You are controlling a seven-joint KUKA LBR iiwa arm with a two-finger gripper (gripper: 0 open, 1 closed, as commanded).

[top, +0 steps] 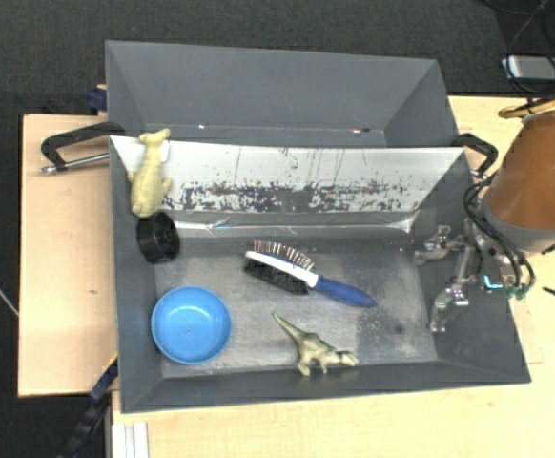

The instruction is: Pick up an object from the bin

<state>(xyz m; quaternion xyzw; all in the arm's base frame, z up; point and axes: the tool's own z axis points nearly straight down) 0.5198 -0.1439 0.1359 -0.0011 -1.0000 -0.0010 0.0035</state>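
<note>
Camera view puts your gripper (431, 287) well to the right of the brush (306, 277), over the spot where the floor of the bin (258, 89) meets its right sloping wall. Its two metal fingers (441, 311) stand apart, released, with bare grey metal showing between them, so you are holding nothing. The orange wrist cover (543, 184) and its cables sit further right of the brush, out past the bin's right rim.

The brush is the thing nearest your gripper. It lies on the middle of the floor, its black head with pale bristles at the upper left. Its blue handle slants down to the right, toward the gripper. A stretch of open floor separates the handle's tip from the fingers, so your path to it along the floor is free.

Just below the brush, close to the front wall, lies a tan toy dinosaur (318, 351) with its tail pointing up toward the brush; the two are apart. Left of the brush and lower sits a blue bowl (192, 324), mouth up. Left of the brush and slightly higher, a black cylinder (157, 238) lies at the foot of the left wall. Above that, a pale yellow toy figure (150, 172) leans in the back left corner. You cannot tell whether those two touch.
</note>
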